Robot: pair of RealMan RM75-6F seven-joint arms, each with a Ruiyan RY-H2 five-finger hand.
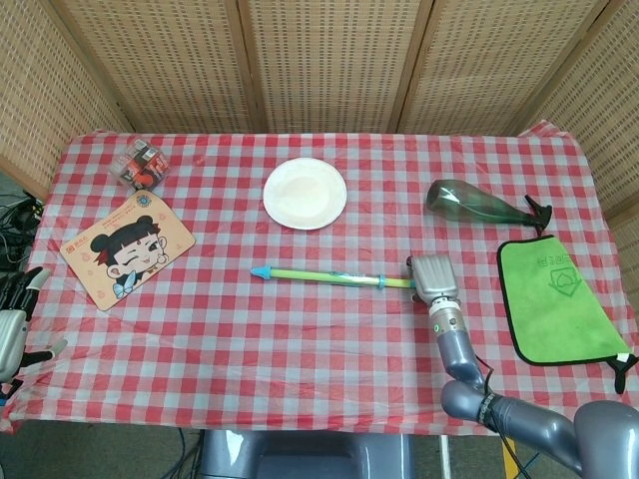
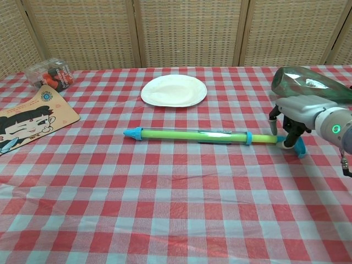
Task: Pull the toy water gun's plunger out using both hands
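Note:
The toy water gun [image 1: 329, 275] lies across the middle of the table: a green tube with a blue nozzle at its left end and a blue collar on the right. A short length of plunger rod shows beyond the collar. My right hand [image 1: 434, 277] sits over the rod's end. In the chest view its dark fingers [image 2: 291, 132] reach down on both sides of the rod, and the blue plunger handle [image 2: 297, 148] pokes out beneath them. My left hand [image 1: 15, 319] hangs at the table's left edge, far from the gun, fingers spread and holding nothing.
A white plate [image 1: 305, 193] lies behind the gun. A green bottle [image 1: 474, 203] lies on its side at the back right, with a green cloth [image 1: 554, 299] near the right edge. A cartoon board [image 1: 127, 247] and a clear box [image 1: 140, 165] lie at the left.

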